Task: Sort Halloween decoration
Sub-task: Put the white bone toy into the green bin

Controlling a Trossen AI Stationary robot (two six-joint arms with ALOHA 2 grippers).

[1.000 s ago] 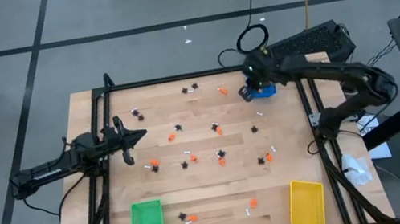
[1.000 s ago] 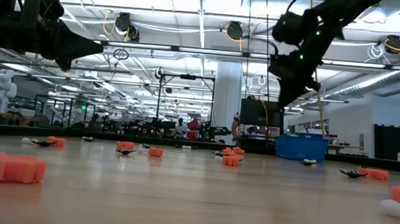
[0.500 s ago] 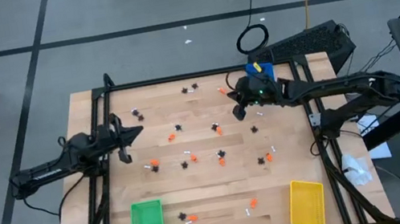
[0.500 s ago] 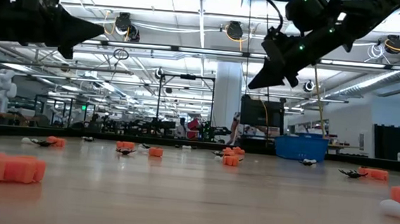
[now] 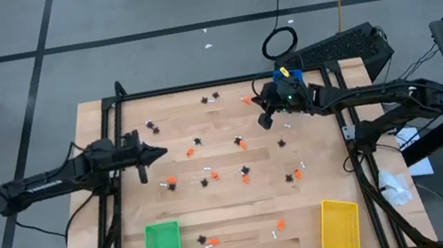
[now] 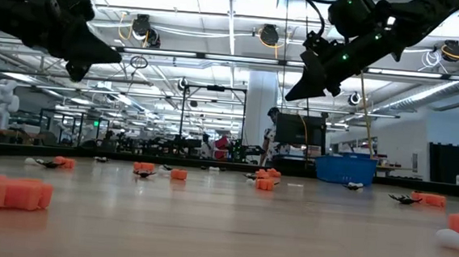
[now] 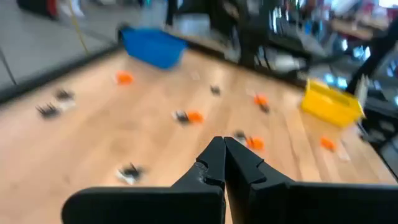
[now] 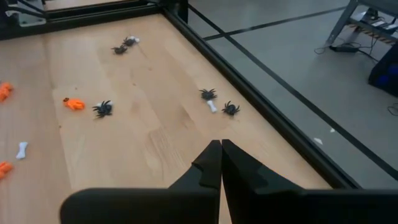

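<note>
Wooden table (image 5: 238,220) strewn with trinkets (image 5: 204,181); green tray (image 5: 163,247), yellow tray (image 5: 340,226), blue tray (image 6: 344,169).

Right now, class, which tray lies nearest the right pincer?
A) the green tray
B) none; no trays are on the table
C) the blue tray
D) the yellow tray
C: in the high view the blue tray shows right beside the right pincer, while the green tray and yellow tray lie at the opposite table edge.

No text, label, brand, number or sign can be read in any of the views. The trays, the trinkets and the wooden table (image 5: 238,220) carry no legible marking, and the screens and equipment in the room behind that table are too small or blurred to make out any writing.
</note>
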